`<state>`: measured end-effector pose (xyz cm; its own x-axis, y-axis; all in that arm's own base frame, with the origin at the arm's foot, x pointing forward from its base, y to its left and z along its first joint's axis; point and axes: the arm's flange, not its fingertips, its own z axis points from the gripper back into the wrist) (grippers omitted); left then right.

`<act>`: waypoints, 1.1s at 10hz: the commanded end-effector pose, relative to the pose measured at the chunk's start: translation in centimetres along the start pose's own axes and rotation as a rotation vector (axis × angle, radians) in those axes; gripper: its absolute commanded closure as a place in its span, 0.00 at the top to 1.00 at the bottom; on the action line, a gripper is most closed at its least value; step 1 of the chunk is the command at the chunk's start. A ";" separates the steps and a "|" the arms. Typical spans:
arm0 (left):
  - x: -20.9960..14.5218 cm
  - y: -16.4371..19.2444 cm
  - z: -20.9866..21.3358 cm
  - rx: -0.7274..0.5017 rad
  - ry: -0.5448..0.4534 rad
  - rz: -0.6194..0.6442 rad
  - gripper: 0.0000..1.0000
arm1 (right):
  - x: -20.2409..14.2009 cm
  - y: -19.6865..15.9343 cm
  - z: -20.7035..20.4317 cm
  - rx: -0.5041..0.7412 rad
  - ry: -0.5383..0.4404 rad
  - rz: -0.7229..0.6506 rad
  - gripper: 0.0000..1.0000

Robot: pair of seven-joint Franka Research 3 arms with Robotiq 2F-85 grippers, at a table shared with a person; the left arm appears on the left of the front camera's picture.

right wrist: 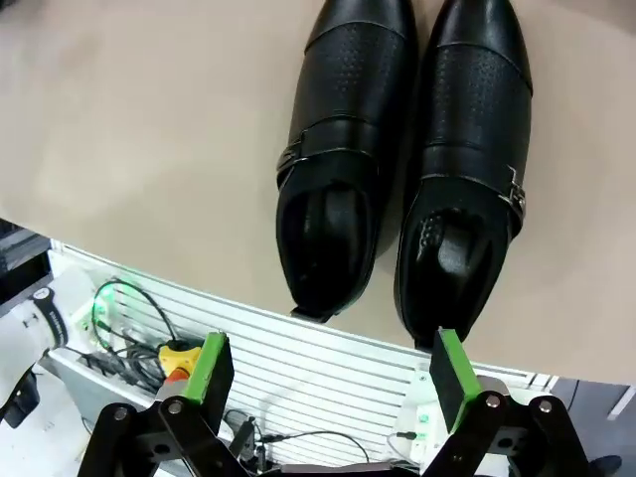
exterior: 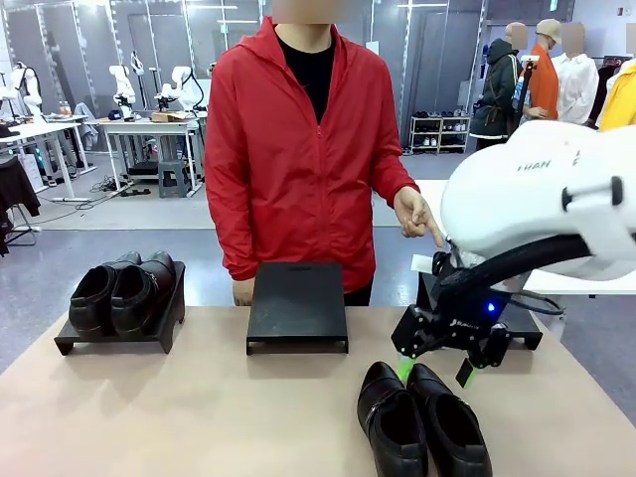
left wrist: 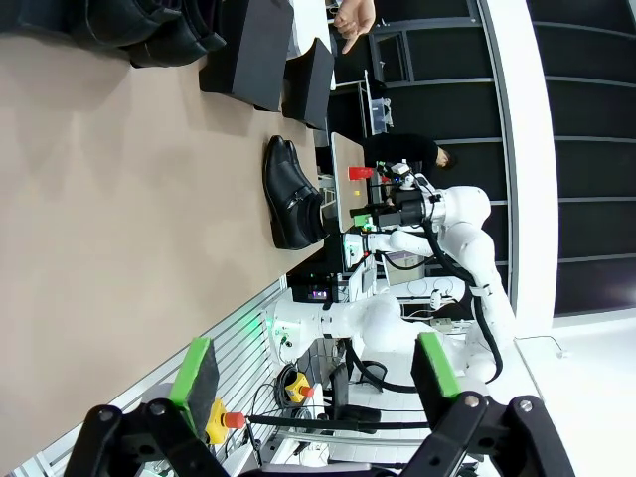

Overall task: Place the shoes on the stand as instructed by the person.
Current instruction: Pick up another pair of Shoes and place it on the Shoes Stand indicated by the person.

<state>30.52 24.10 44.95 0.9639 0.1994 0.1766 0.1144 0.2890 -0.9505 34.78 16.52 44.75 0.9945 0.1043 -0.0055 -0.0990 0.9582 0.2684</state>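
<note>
Right gripper (exterior: 435, 374) hovers, jaws spread wide and empty, over black dress shoes (exterior: 417, 422) at near right.
Left gripper (left wrist: 314, 370) likewise spread, holding nothing; second pair (exterior: 124, 288) sits on the far-left stand (exterior: 119, 339); person's hand (exterior: 415, 214) points right.

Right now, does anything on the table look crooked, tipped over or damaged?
Nothing stands out. One pair of shoes sits side by side on the left stand; the other pair stands upright, together, on the table near the open right gripper. The middle stand is level.
</note>
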 end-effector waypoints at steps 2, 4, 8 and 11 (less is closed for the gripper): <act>-0.4 -0.3 0.0 -0.006 0.008 -0.012 1.00 | 0.3 1.5 -3.6 -0.102 -0.012 -0.028 1.00; -0.4 -0.3 0.0 -0.006 0.008 -0.012 1.00 | 0.6 1.8 -5.5 -0.126 -0.007 -0.028 1.00; -0.4 -0.3 0.0 -0.006 0.008 -0.012 1.00 | 0.9 1.9 -8.3 -0.188 0.005 -0.025 1.00; -0.4 -0.3 0.0 -0.006 0.008 -0.012 1.00 | 1.5 1.6 -10.2 -0.222 0.028 -0.015 1.00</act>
<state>30.50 24.11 44.95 0.9638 0.1998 0.1765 0.1142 0.2888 -0.9506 35.27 20.12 36.14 0.9913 0.1222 -0.0499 -0.1170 0.9885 0.0963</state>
